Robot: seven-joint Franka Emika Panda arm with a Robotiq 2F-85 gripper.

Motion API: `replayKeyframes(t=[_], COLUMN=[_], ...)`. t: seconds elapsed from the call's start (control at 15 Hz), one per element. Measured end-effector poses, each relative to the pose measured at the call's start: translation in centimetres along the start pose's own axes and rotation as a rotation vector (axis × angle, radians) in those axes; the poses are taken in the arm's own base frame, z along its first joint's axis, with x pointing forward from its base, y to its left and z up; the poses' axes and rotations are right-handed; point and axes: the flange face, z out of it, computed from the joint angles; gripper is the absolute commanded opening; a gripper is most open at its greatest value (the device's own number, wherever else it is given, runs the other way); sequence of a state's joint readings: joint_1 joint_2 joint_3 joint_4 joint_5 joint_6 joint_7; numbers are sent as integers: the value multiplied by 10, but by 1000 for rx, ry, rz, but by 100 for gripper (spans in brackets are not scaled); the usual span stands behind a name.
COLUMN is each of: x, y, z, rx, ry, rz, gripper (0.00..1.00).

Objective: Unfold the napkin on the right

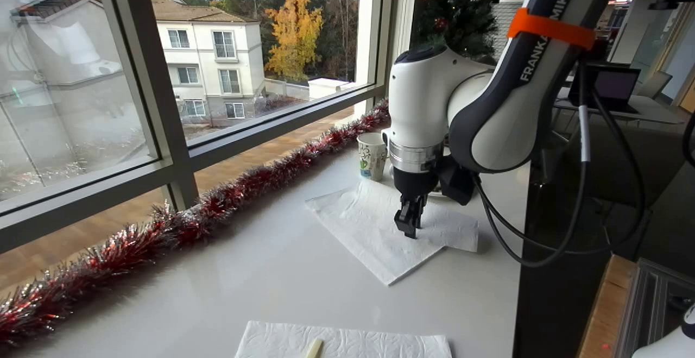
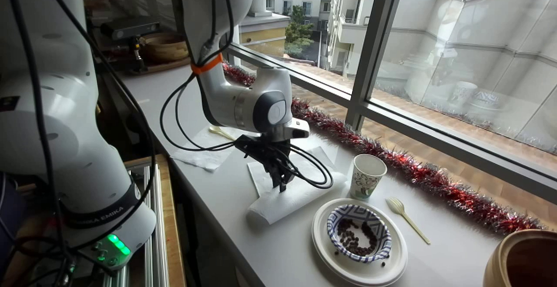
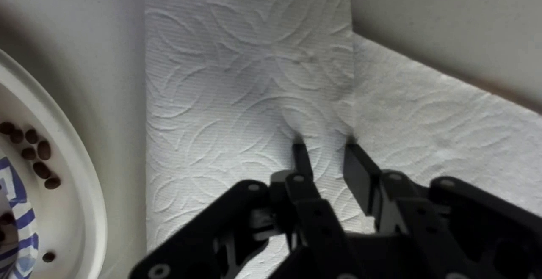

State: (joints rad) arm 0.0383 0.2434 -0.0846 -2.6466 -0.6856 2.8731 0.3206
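A white embossed paper napkin (image 1: 353, 222) lies on the white table under my gripper. In an exterior view, the napkin (image 2: 287, 204) has a folded strip with a curved, slightly raised edge towards the plate, and a flatter layer beyond it. In the wrist view, the napkin's strip (image 3: 237, 80) runs top to bottom, with another layer (image 3: 423, 122) showing to its right. My gripper (image 1: 414, 232) points down at the strip, also in an exterior view (image 2: 279, 187). Its fingers (image 3: 324, 141) are partly apart with nothing visible held between them. I cannot tell whether the tips touch the napkin.
A paper cup (image 2: 367, 178) and a plate (image 2: 320, 250) with a patterned bowl (image 2: 337, 230) of brown beans stand beside the napkin. A spork (image 2: 411, 221), wooden pot (image 2: 498, 256), tinsel (image 1: 239, 195) and second napkin (image 1: 380, 341) with a utensil (image 1: 315, 349) are also there.
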Motion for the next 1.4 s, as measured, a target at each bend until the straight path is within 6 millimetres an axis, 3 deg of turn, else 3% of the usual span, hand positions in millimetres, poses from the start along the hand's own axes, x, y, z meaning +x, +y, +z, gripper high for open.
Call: replayKeyframes(t=[0.2, 0.33, 0.4, 0.67, 0.73, 1.0, 1.13, 1.4], x=[0, 0, -1, 0, 0, 1, 1, 1], y=[1, 2, 2, 0, -1, -2, 0, 0], z=[0, 1, 2, 2, 2, 2, 1, 1], rx=[4, 6, 7, 9, 11, 17, 19, 28], ry=[-1, -4, -5, -6, -6, -7, -5, -7], rz=[13, 19, 20, 19, 20, 24, 27, 36], gripper=[65, 40, 39, 11, 8, 2, 7, 6])
